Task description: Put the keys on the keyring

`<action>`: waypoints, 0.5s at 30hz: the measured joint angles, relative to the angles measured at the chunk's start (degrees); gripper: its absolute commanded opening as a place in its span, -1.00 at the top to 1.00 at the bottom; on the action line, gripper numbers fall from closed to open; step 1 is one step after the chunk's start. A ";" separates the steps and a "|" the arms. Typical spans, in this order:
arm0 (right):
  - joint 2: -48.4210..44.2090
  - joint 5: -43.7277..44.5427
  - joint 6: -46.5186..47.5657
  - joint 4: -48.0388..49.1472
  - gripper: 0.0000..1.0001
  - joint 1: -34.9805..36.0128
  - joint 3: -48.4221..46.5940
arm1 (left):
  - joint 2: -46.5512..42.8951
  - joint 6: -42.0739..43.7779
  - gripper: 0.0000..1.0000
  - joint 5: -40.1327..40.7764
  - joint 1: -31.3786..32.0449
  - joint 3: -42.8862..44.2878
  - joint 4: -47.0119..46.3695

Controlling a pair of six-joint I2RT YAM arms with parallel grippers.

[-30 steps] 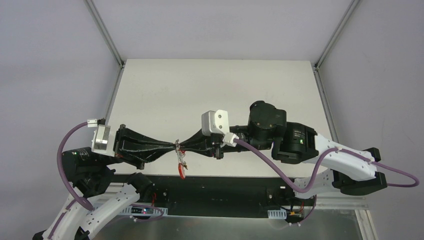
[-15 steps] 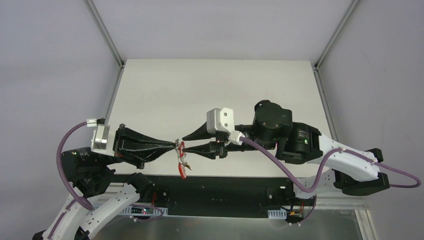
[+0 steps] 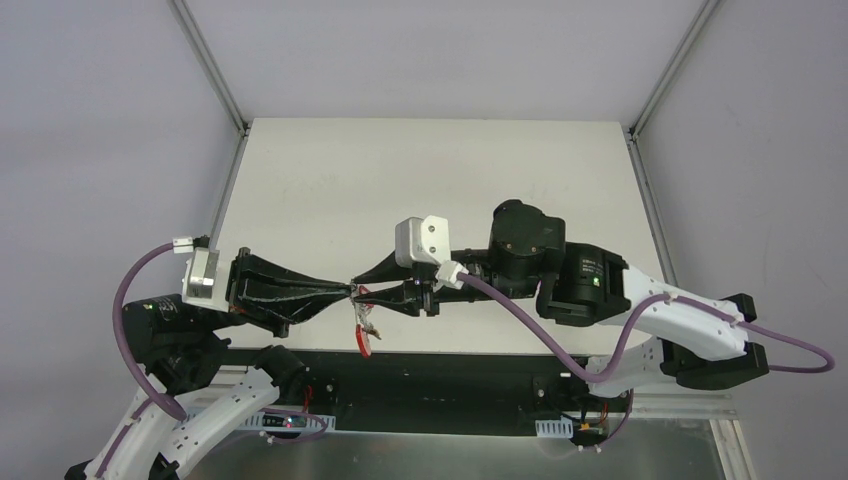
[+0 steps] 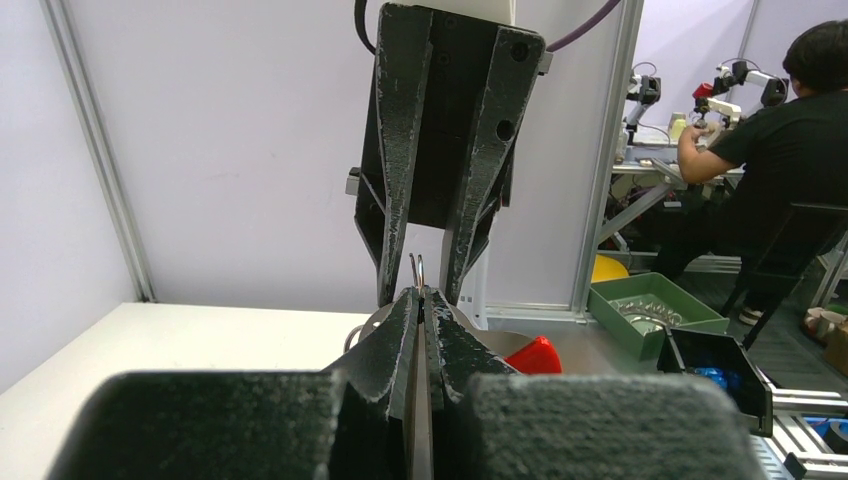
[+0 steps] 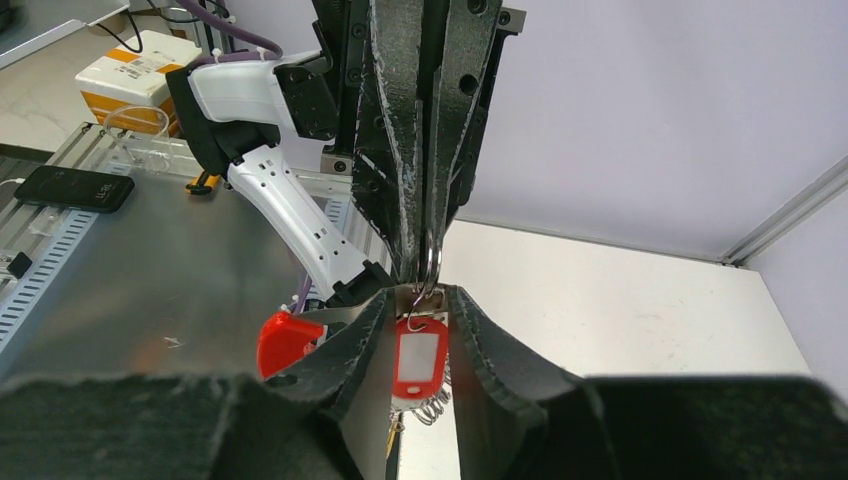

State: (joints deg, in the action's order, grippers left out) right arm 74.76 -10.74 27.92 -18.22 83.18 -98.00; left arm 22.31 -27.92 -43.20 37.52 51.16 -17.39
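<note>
Left gripper (image 4: 425, 296) pinches keyring (image 5: 432, 262) upright, likely as anchor; right gripper (image 5: 420, 297) spread, straddling the red tag (image 5: 418, 358) hanging just below keyring.

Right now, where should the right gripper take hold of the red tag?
Probably across its side edges, just under the ring, coming straight on: the tag hangs flat-faced toward the right gripper, whose open jaws seem to straddle it.

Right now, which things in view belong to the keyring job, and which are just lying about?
Job: left gripper, shut on the keyring; right gripper, open around the red tag; keys hanging below.
Lying about: phone, cardboard box, green bin.
</note>
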 measured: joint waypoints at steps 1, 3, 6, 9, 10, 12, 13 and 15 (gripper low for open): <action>0.28 -0.02 0.00 0.00 0.50 0.00 -0.22 | 0.00 0.00 1.00 0.00 0.00 0.00 0.00; 0.63 -0.15 -0.02 -0.07 0.54 0.00 -0.66 | 0.00 0.02 1.00 0.00 0.00 0.00 -0.02; 0.90 -0.39 -0.02 -0.11 0.68 0.00 -1.22 | -0.20 0.02 1.00 0.07 0.00 0.00 -0.24; 0.98 -0.48 -0.04 -0.09 0.75 0.00 -1.64 | -0.35 0.02 1.00 0.04 0.00 0.00 -0.24; 1.03 -0.48 -0.09 -0.07 0.78 0.00 -1.77 | -0.37 0.04 1.00 0.07 0.00 0.00 -0.24; 1.07 -0.59 -0.15 -0.09 0.88 0.00 -1.90 | -0.44 0.04 1.00 0.07 0.00 0.00 -0.24; 1.18 -0.63 -0.22 -0.11 0.92 0.00 -2.01 | -0.46 0.07 1.00 0.09 0.00 0.00 -0.26; 1.31 -0.68 -0.28 -0.17 0.94 0.02 -2.14 | -0.61 0.11 1.00 0.17 0.00 0.00 -0.28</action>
State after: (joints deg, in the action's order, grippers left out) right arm 76.07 -11.42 27.64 -18.39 83.20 -100.14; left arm 21.69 -27.81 -43.03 37.52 51.16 -17.67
